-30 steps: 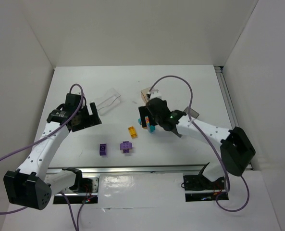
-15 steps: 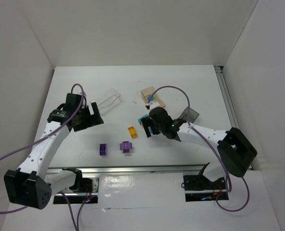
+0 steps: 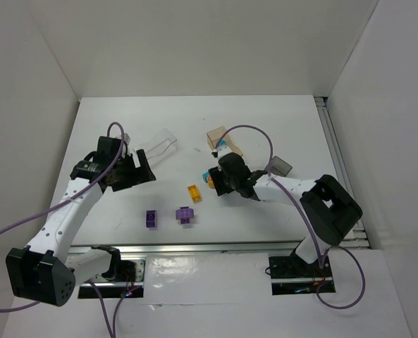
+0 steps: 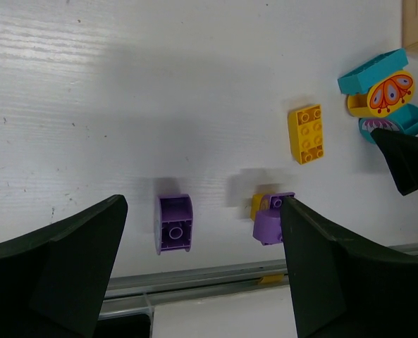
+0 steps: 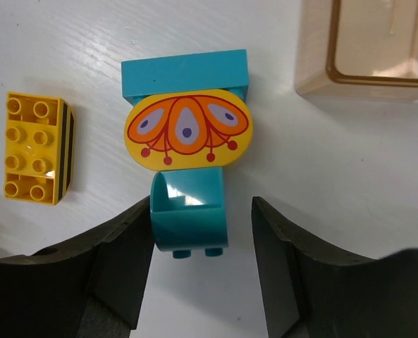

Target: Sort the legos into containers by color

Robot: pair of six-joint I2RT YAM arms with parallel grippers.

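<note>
right wrist shows right fingers spread, teal lego between them; top view hides this. left fingers spread, purple lego seen between.

Glossy plastic yellow brick, translucent tan plastic box, matt grained white table

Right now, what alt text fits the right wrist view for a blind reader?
The open right gripper straddles a teal brick on a white table. Beyond it sit a yellow oval piece with orange petals and a second teal brick; a yellow brick lies left, a tan container upper right.
</note>
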